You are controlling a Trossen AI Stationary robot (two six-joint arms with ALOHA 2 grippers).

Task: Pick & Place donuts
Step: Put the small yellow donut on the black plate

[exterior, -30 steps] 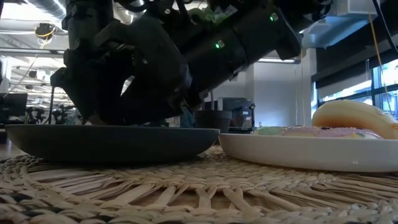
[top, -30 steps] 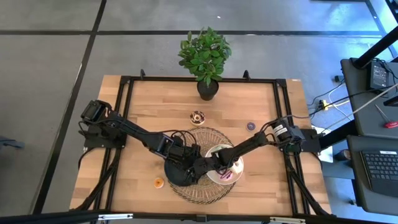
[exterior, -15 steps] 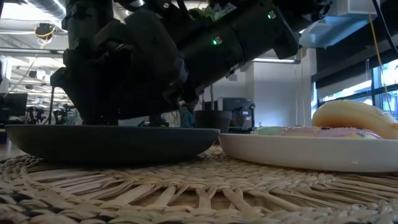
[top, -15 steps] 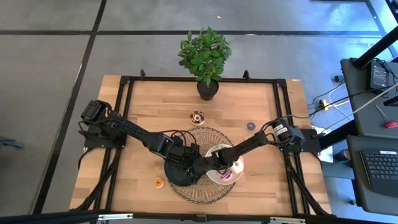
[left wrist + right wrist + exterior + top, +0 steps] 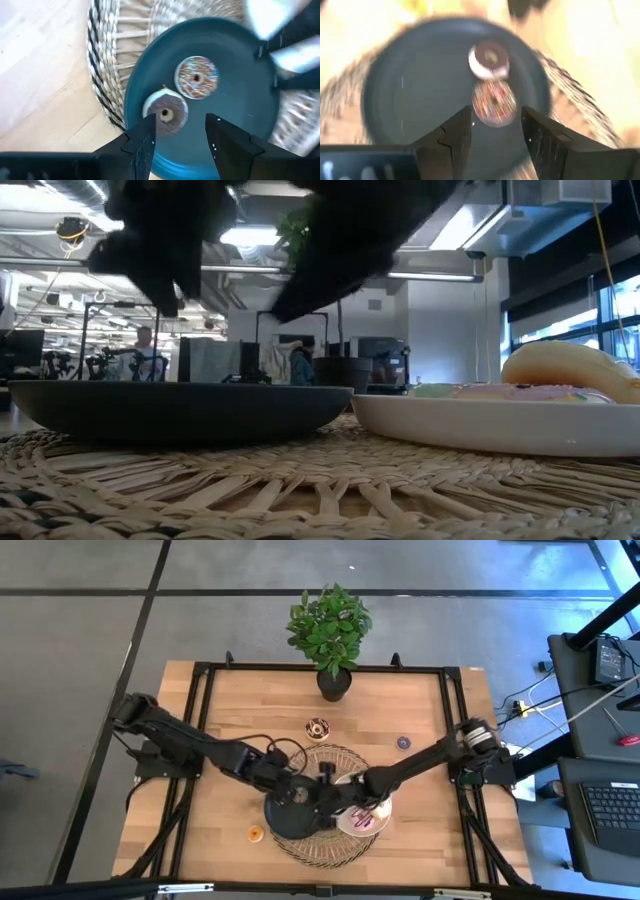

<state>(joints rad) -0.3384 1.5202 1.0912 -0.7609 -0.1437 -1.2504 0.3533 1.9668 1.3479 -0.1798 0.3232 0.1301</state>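
Observation:
Two donuts lie side by side on the black plate (image 5: 283,823): a chocolate-iced one (image 5: 166,112) (image 5: 490,59) and a sprinkled one (image 5: 196,77) (image 5: 494,102). My left gripper (image 5: 181,135) (image 5: 300,797) hovers open above the plate, nothing between its fingers. My right gripper (image 5: 496,130) (image 5: 336,808) also hangs open over the plate, coming from the right side. Other donuts lie on the white plate (image 5: 383,810) (image 5: 500,430), among them a pink one (image 5: 520,392) and a cream one (image 5: 565,365). Loose donuts rest on the table: brown (image 5: 318,727), purple (image 5: 403,742), orange (image 5: 255,833).
Both plates sit on a round woven mat (image 5: 325,845) near the table's front edge. A potted plant (image 5: 330,630) stands at the far edge. The two arms cross close together above the mat. Bare wood lies to the left and right of the mat.
Both grippers have risen off the black plate, staying open. The left one has gone almost straight up and the right one toward the right. In the low view they have lifted clear of the plate's rim. The two donuts stay on the plate.

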